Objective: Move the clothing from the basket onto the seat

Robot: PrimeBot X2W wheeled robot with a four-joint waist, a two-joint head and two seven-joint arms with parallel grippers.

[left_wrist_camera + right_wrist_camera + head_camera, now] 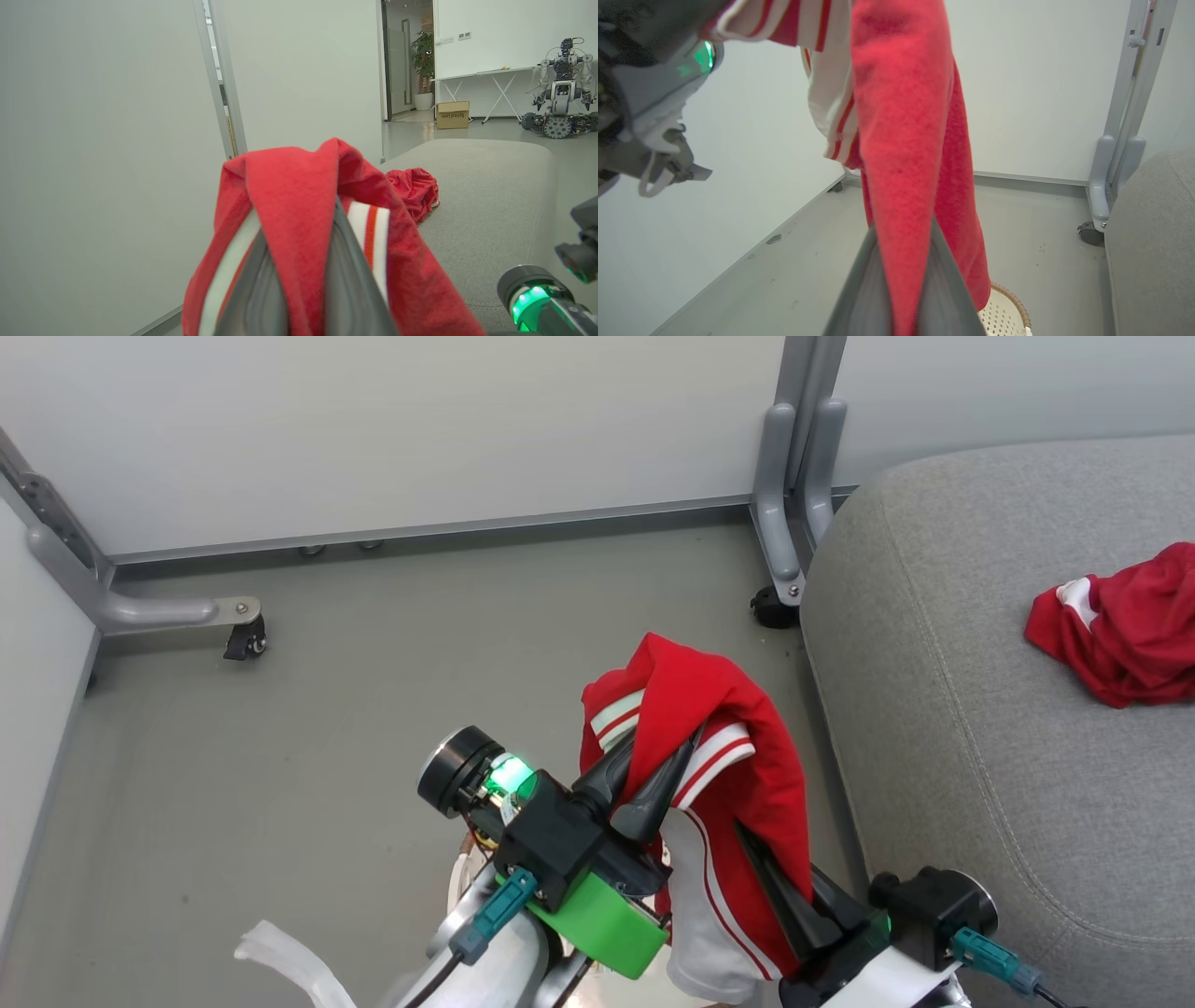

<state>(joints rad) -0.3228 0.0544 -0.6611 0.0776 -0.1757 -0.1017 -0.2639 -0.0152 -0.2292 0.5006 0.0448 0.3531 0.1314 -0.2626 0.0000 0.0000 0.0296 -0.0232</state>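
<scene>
A red garment with white stripes (719, 747) hangs in the air between both grippers, over the grey floor just left of the seat (980, 737). My left gripper (665, 739) is shut on its upper fold, and the cloth drapes over those fingers (348, 270) in the left wrist view. Lower down, my right gripper (747, 835) is shut on the same cloth (901, 140), which fills the space between its fingers. A second red garment (1120, 625) lies crumpled on the seat. Under the hanging cloth, the basket (1011, 308) shows its brown rim.
White partition walls stand behind and to the left, on grey feet with castors (245, 637) (773, 607). The right foot stands close to the seat's corner. Far off are a cardboard box (452, 114) and another robot (560, 93).
</scene>
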